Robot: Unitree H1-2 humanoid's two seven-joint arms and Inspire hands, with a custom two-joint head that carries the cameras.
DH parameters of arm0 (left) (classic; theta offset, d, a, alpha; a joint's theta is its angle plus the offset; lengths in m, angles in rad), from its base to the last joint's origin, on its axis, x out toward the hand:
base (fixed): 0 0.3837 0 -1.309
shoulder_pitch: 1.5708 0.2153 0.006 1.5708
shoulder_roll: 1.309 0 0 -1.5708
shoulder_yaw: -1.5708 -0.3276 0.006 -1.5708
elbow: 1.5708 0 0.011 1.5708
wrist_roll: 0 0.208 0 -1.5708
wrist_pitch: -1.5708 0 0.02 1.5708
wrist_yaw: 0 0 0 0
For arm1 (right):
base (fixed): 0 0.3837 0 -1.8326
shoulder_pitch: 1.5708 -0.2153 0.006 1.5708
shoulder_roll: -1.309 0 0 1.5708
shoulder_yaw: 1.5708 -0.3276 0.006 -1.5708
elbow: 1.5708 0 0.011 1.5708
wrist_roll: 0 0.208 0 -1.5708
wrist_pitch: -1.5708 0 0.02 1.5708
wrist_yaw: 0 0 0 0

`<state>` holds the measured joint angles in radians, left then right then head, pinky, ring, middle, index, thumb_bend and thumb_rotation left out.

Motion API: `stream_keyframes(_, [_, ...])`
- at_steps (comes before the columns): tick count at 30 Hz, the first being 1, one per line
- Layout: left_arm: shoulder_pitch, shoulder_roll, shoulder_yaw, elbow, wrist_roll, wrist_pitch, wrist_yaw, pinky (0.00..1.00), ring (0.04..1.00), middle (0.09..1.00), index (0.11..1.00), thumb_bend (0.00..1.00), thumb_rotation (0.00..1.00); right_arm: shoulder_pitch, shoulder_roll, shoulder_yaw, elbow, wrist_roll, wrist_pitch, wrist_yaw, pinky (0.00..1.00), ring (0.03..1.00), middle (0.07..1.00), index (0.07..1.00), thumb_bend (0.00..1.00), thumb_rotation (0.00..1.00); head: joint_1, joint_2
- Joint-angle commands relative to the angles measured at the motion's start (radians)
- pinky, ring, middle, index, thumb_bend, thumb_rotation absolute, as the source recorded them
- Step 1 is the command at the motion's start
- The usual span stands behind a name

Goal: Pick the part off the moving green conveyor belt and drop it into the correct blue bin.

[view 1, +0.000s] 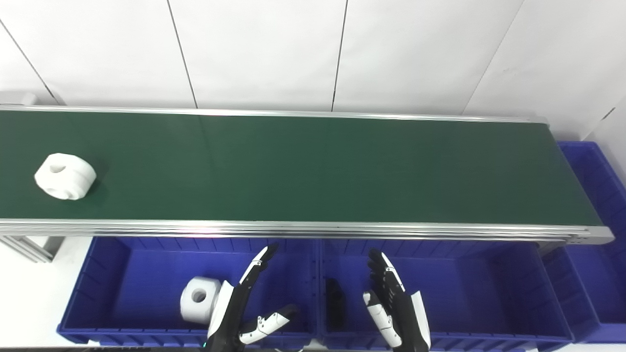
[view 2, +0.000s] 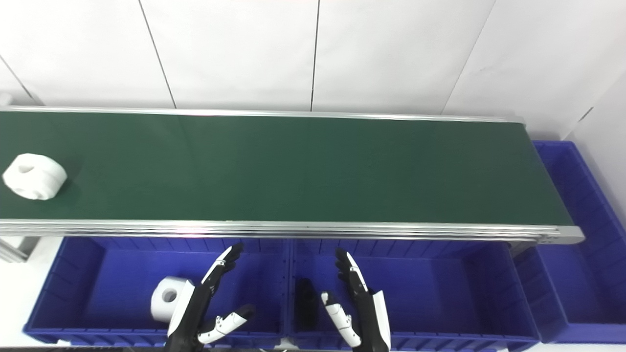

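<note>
A white ring-shaped part (view 1: 65, 176) with a hole in its top lies on the green conveyor belt (view 1: 303, 166) near its left end. Both hands hover low over the blue bins at the near side, well short of the belt. My left hand (view 1: 244, 305) is open above the left blue bin (view 1: 122, 288), fingers pointing toward the belt, thumb out to the right. My right hand (view 1: 393, 308) is open above the middle blue bin (view 1: 469, 293), holding nothing.
A white ring part (view 1: 198, 299) lies in the left bin beside my left hand. A small black part (view 1: 334, 299) stands in the middle bin by the divider. A third blue bin (view 1: 596, 205) sits past the belt's right end. White wall panels stand behind.
</note>
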<state>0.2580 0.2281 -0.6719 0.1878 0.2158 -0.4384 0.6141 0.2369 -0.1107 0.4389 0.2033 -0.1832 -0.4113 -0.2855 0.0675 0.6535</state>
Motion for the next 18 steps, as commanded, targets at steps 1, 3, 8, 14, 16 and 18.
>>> stream_keyframes(1, [-0.013, 0.013, -0.007, -0.019, 0.0, -0.032, 0.014, 0.9, 0.921, 0.924, 0.904, 0.61, 0.7, -0.01, 0.008, 0.002, -0.014, 0.005, -0.058, -0.005, 0.86, 0.898, 0.916, 0.92, 0.64, 0.87, 0.006, -0.005])
stream_keyframes(3, [-0.013, 0.01, -0.005, -0.013, 0.0, -0.032, 0.011, 0.9, 0.922, 0.928, 0.909, 0.62, 0.7, -0.013, 0.005, 0.004, -0.011, -0.001, -0.058, -0.011, 0.87, 0.899, 0.915, 0.919, 0.63, 0.86, 0.03, -0.013])
stream_keyframes(8, [-0.025, 0.005, -0.028, 0.004, 0.006, -0.032, 0.014, 0.89, 0.923, 0.934, 0.91, 0.59, 0.68, -0.017, -0.011, 0.002, 0.005, 0.034, -0.059, 0.01, 0.89, 0.922, 0.931, 0.94, 0.6, 0.85, 0.157, -0.054])
stream_keyframes(14, [-0.04, -0.02, -0.037, 0.039, -0.022, -0.032, -0.002, 0.85, 0.902, 0.923, 0.888, 0.68, 0.62, -0.032, -0.04, 0.017, 0.033, 0.01, -0.059, -0.041, 0.94, 0.943, 0.945, 0.965, 0.58, 0.97, 0.296, -0.109])
stream_keyframes(16, [-0.048, -0.022, -0.043, 0.05, -0.012, -0.032, 0.013, 0.83, 0.882, 0.903, 0.869, 0.72, 0.61, -0.033, -0.043, 0.022, 0.036, -0.006, -0.059, -0.066, 0.96, 0.932, 0.938, 0.962, 0.6, 1.0, 0.302, -0.116])
stream_keyframes(18, [-0.052, -0.024, -0.044, 0.058, -0.003, -0.031, 0.021, 0.82, 0.869, 0.887, 0.861, 0.75, 0.62, -0.035, -0.047, 0.031, 0.036, -0.003, -0.059, -0.077, 0.97, 0.933, 0.947, 0.967, 0.6, 1.0, 0.302, -0.12])
